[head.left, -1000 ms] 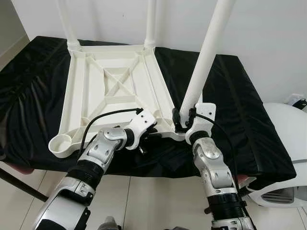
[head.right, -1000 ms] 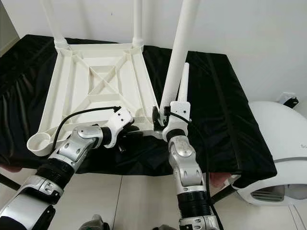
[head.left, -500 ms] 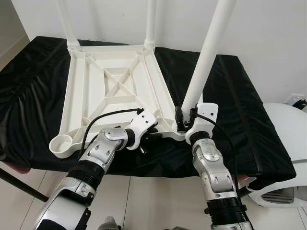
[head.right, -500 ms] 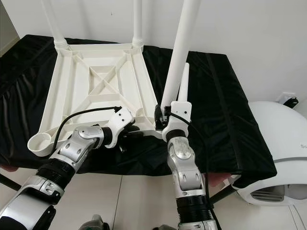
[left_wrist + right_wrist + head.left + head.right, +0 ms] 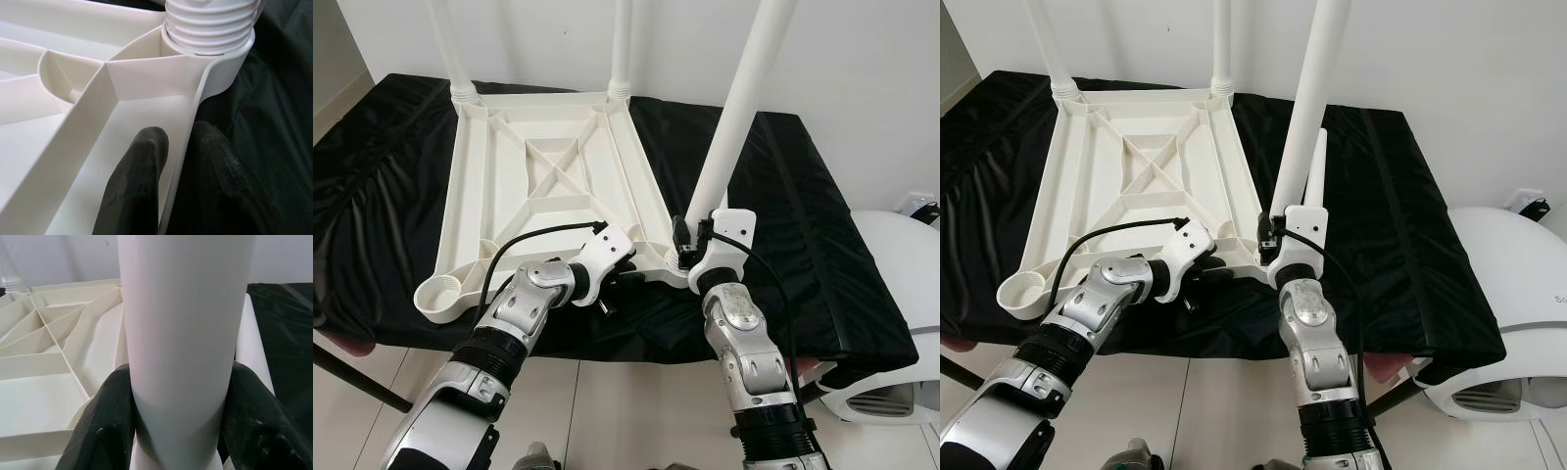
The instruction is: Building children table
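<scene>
On the black-covered bed (image 5: 822, 245): upturned table top (image 5: 538, 186).
Right gripper (image 5: 690, 250): clamped round leg (image 5: 729, 127), now slightly more upright in its corner socket.
Left gripper (image 5: 171, 161): pinched the rim, steadying.

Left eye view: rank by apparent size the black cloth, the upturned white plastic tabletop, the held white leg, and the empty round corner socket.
1. Black cloth.
2. White plastic tabletop.
3. White leg in the right gripper; nearer the camera, cropped above.
4. Round corner socket.

Smooth matt white plastic tabletop (image 5: 538, 186) on seemingly slightly glossy black cloth (image 5: 783, 206).
</scene>
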Robot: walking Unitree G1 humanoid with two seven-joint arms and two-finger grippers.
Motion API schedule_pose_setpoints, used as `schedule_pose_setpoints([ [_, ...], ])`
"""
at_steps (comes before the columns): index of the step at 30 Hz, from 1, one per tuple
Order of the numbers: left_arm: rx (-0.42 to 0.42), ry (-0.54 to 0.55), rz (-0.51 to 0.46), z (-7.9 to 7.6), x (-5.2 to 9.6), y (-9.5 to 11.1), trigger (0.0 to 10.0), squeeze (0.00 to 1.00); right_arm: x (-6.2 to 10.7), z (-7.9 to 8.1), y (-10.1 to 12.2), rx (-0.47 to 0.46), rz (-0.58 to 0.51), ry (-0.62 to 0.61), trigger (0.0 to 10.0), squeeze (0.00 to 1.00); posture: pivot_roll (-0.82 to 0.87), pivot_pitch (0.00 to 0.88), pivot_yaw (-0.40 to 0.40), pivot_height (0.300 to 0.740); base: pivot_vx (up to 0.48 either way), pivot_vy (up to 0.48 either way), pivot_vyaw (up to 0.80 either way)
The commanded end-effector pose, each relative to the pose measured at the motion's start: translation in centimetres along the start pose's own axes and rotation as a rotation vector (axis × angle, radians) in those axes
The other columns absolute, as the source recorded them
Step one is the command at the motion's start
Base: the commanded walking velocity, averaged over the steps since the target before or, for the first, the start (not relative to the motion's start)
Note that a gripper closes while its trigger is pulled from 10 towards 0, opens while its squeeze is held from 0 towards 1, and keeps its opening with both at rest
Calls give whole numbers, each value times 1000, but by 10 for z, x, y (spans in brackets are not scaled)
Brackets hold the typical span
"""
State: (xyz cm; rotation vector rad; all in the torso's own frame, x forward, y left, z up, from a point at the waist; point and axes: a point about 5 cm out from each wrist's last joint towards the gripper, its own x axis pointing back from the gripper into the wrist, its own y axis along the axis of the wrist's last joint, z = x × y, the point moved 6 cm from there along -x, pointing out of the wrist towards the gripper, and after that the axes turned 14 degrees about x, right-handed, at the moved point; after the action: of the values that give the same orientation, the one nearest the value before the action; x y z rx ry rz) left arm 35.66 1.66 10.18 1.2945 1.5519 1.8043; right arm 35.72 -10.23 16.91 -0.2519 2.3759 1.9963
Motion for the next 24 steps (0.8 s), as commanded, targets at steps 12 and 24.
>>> schedule_pose_setpoints([
  [12, -35, 2, -30, 3, 1, 14, 10000, 0, -9, -3, 7, -68, -101, 327, 0, 0, 12, 0, -45, 740, 0, 0, 0],
  [24, -35, 8, -39, 3, 1, 17, 10000, 0, 3, 15, 22, -129, -204, 688, 0, 0, 15, 0, -49, 740, 0, 0, 0],
])
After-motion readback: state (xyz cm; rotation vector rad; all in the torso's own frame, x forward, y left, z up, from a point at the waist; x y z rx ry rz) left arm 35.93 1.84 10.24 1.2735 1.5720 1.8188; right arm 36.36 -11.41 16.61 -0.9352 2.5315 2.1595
